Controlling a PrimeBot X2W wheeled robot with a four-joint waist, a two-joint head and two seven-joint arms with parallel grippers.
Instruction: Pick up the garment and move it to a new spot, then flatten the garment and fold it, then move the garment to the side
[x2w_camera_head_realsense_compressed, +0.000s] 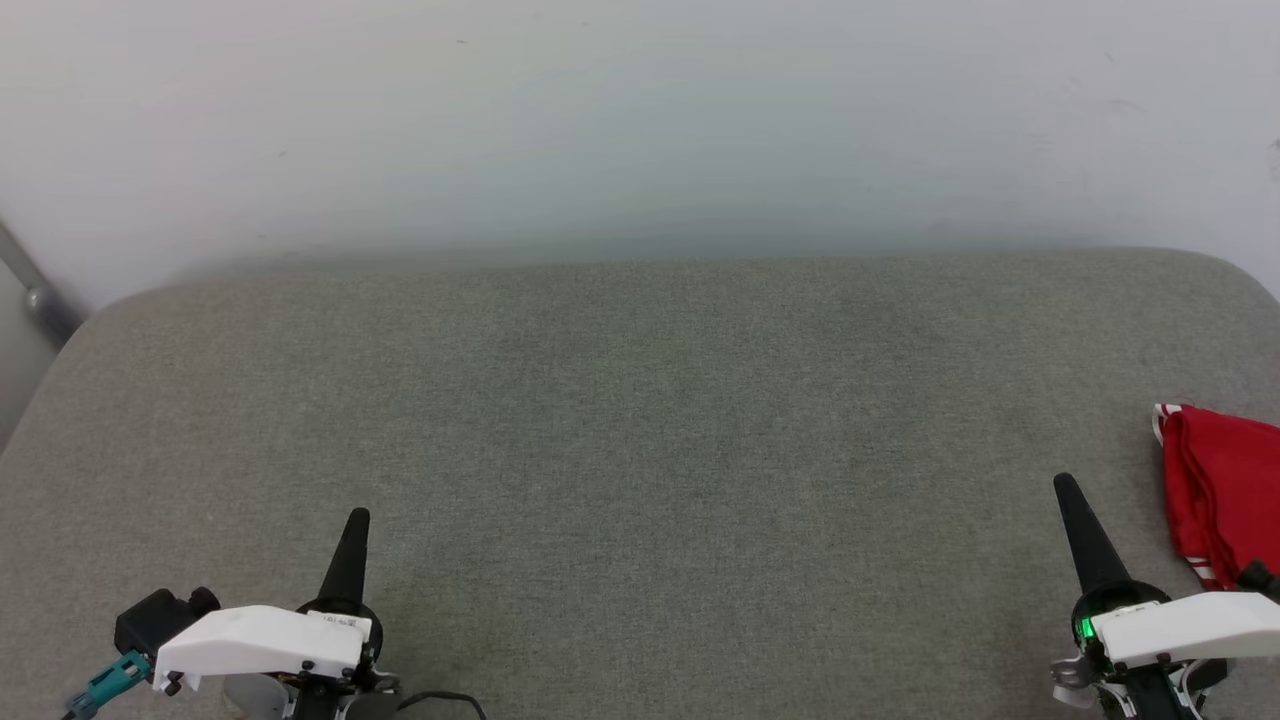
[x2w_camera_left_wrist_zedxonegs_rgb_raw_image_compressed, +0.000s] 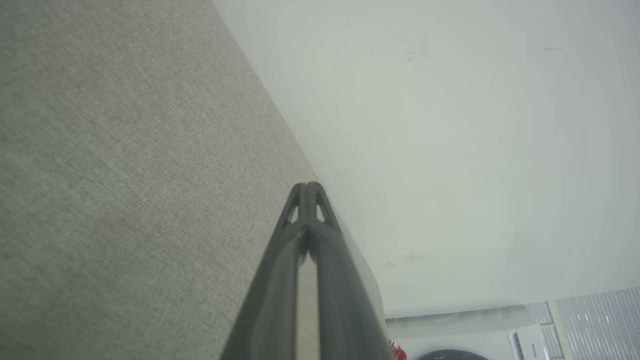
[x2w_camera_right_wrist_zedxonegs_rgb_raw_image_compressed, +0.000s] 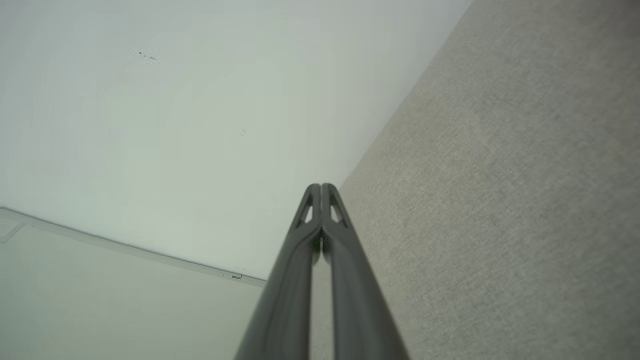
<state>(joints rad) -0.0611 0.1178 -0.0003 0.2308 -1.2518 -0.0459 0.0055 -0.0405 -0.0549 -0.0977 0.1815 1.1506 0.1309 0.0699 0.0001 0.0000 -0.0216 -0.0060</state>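
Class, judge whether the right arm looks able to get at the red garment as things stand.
Probably yes: the garment lies just beside the right gripper, nothing between them, though its fingers are shut.

Even, soft light; wrist views slightly blurred.

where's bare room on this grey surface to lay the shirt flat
The whole middle of the grey surface is bare, from the wall at the back to the near edge, between the left gripper and the right gripper. The only crowded part is the right edge, where the folded red garment lies beside the right gripper.
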